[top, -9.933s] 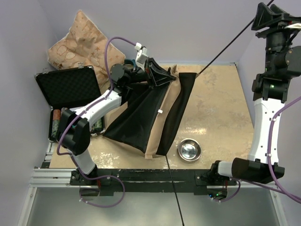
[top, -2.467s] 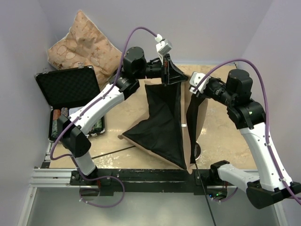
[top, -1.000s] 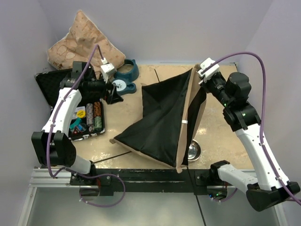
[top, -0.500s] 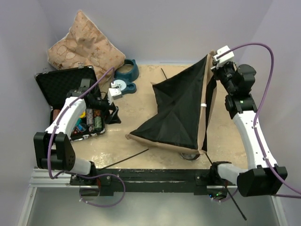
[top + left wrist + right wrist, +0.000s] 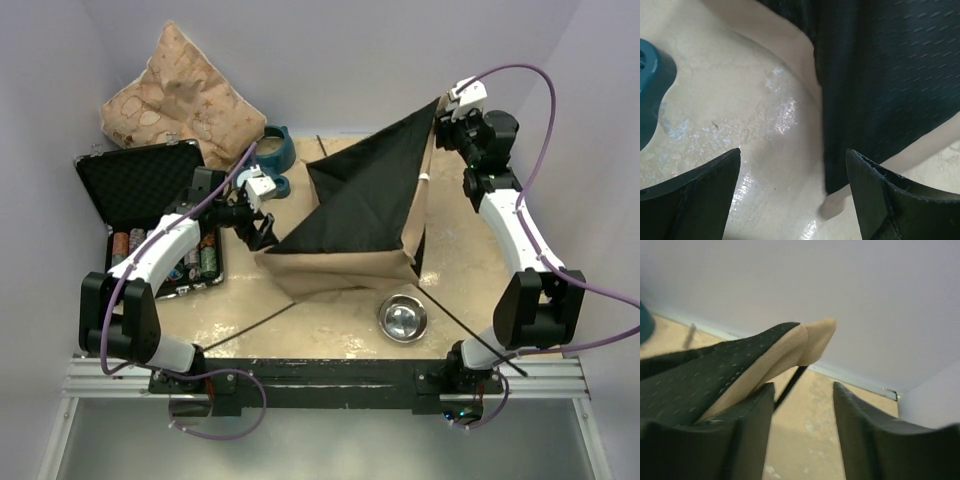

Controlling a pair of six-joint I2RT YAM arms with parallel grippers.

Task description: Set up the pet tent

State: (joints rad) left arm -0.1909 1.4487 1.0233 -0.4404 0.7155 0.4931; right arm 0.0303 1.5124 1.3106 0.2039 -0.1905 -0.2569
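**Op A:** Logging the top view first. Item one: pet tent (image 5: 360, 200), centre to upper right of frame, black lining facing up. A tan band runs along its lower edge, and its apex is at upper right by the right gripper (image 5: 441, 118).

**Op B:** Pinched there?

**Op A:** On my right wrist view the fingers (image 5: 745, 440) stand parted, with bare floor in the gap. The tent's tan tip lies just above the finger at lower left of that frame. I cannot tell whether they touch.

**Op B:** Item two?

**Op A:** Left gripper (image 5: 262, 230), left of centre, just beside the tent's lower left corner. It is spread wide, with only the table (image 5: 740, 100) and the edge of the black fabric between the fingers.

**Op B:** What can't you make out?

**Op A:** The tent's underside is hidden. Two thin dark poles (image 5: 250, 325) stick out from under it toward the bottom of frame, and where they join the fabric is covered. The teal object (image 5: 272, 150) is partly behind my left arm. The open black case (image 5: 140, 185), at left, has its contents partly masked too. The metal bowl (image 5: 402, 317) and the pillow (image 5: 175, 95) are in plain sight.
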